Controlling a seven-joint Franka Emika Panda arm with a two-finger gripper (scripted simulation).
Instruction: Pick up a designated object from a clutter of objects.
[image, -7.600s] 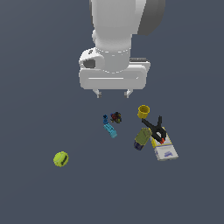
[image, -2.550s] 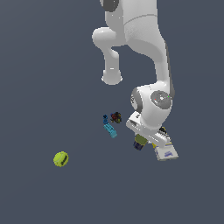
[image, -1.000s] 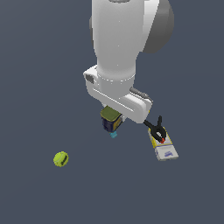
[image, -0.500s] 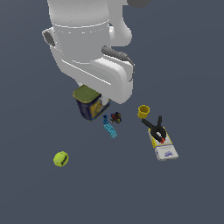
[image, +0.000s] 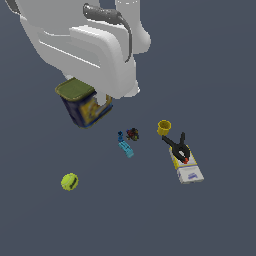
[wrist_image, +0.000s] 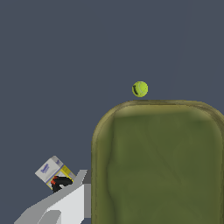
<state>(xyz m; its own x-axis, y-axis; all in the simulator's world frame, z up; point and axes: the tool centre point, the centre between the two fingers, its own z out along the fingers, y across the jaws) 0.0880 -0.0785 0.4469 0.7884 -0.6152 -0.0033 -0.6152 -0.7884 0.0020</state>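
One can (image: 82, 103), one ball (image: 69, 181), one cup (image: 164, 127)

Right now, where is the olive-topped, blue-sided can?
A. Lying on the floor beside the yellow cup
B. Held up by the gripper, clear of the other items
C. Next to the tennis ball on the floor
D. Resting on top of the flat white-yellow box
B: in the exterior view the can hangs at the gripper under the white arm, well apart from the yellow cup, the flat box and the tennis ball.
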